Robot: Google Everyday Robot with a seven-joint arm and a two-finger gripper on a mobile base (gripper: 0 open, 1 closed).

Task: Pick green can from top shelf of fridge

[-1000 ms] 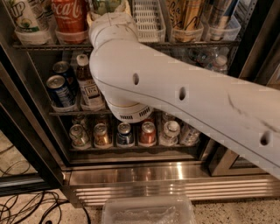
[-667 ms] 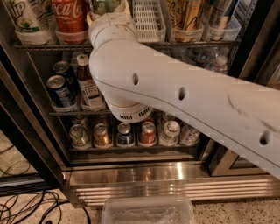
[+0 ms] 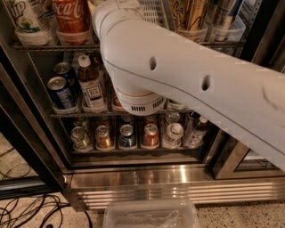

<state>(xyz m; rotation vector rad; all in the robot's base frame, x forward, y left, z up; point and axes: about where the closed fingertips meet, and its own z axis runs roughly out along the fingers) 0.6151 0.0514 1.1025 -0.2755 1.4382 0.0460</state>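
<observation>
The fridge [image 3: 169, 178] stands open in front of me, with a stainless base panel. Its top shelf [image 3: 53, 46] is a wire rack holding a red Coca-Cola can [image 3: 70, 18], a green-and-white patterned can [image 3: 26, 20], clear trays and tall cans [image 3: 191, 13]. My white arm [image 3: 178, 84] reaches up across the shelves to the middle of the top shelf. My gripper is past the picture's top edge, out of view. The green can does not show; the arm covers that part of the shelf.
The middle rack holds a blue can [image 3: 60, 91] and a labelled bottle [image 3: 91, 87]. The lower rack holds several short cans [image 3: 127, 136] and small bottles [image 3: 173, 133]. A clear plastic tray [image 3: 151, 216] lies on the floor in front. Cables [image 3: 26, 211] lie at bottom left.
</observation>
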